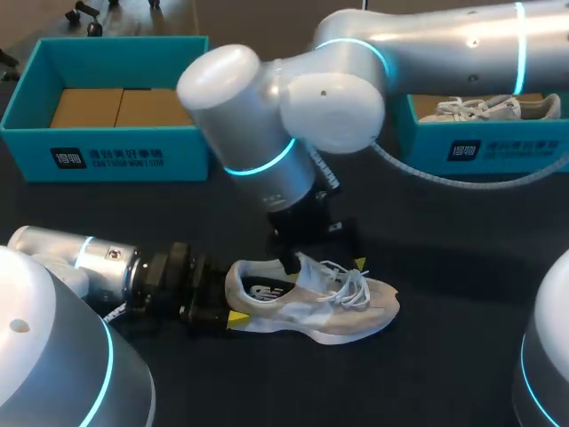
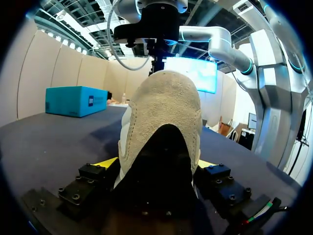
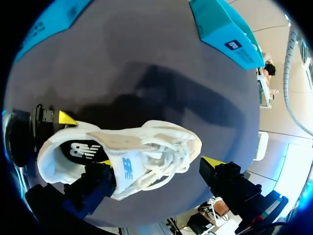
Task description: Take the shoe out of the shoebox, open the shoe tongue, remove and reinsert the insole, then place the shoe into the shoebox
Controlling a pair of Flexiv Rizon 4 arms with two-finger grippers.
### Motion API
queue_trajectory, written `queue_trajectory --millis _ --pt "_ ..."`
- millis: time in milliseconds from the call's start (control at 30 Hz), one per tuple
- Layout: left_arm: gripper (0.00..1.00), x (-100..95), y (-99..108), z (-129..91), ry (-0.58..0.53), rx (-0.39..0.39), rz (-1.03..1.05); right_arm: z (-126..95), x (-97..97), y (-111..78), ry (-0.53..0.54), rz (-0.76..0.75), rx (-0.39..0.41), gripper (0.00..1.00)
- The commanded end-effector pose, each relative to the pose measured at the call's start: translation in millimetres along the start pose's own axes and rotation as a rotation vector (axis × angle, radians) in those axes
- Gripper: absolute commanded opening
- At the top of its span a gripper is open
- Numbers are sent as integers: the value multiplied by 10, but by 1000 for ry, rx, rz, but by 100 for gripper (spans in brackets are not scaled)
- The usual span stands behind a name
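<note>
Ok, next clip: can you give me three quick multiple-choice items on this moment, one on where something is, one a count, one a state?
1. Where is the shoe that the grippers are working on?
A. inside a box
B. on the dark table
C. held up in the air

2. How many teal boxes stand on the table?
A. two
B. three
C. five

3. What is the left gripper doing?
A. open, well clear of the shoe
B. shut on a loose insole
C. shut on the shoe's heel

Answers:
1 B: the shoe rests on the tabletop, outside both boxes.
2 A: the head view shows one box at the far left and one at the far right.
3 C: in the left wrist view its fingers meet the heel from both sides.
</note>
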State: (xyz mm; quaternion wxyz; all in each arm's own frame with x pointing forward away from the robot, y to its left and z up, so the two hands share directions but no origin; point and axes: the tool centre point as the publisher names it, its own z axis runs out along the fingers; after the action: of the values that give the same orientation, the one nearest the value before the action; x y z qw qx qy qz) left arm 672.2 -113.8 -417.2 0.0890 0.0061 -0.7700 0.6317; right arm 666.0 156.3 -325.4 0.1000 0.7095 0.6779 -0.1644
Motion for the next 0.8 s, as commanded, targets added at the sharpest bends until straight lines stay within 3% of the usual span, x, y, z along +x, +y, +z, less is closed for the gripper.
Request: queue_trajectory --millis 33,167,333,433,500,533,800 --pt "0 13 2 -1 -4 1 1 4 -78 -38 68 483 7 85" --pt "0 13 2 -1 -4 1 1 -15 -38 -45 96 470 21 50" --pt "0 13 2 -1 -4 1 1 -35 49 -45 123 441 38 38" --pt "0 13 2 -1 -4 1 1 -50 89 -44 132 425 52 22" --pt "0 13 2 -1 -4 1 1 -65 103 -46 134 415 56 4" --pt "0 13 2 -1 -4 1 1 -73 107 -47 138 408 58 0" --pt "0 13 2 -1 -4 1 1 -116 -57 -69 268 297 36 0"
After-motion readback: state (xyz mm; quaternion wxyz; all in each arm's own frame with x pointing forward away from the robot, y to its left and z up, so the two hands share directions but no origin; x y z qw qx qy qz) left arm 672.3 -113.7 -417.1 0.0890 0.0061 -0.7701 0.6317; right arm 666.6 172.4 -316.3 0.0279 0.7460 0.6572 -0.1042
